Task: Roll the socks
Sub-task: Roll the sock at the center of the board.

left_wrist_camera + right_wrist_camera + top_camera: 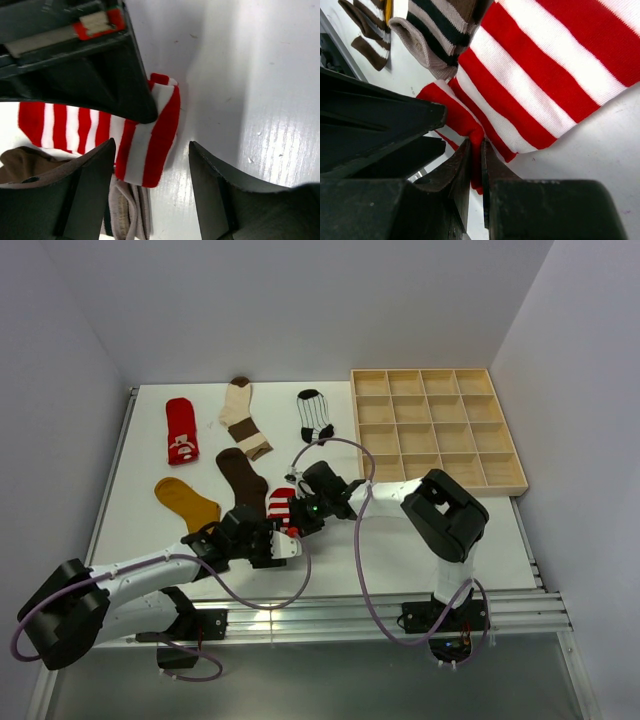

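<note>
Red-white striped sock (545,85) lies on the white table (500,540), near its front edge and just beside the dark brown sock (243,475). Your right gripper (476,147) is pressed together, pinching a folded red edge of the striped sock, possibly its cuff. Your left gripper (150,146) hovers over the same sock, fingers spread wide.

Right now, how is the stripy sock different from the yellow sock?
The stripy sock has red and white bands; the yellow sock is mustard where it shows. The stripy sock has one end folded up and pinched in the right gripper; the yellow sock lies flat, and no gripper holds it. Both are small socks on the white table.
</note>
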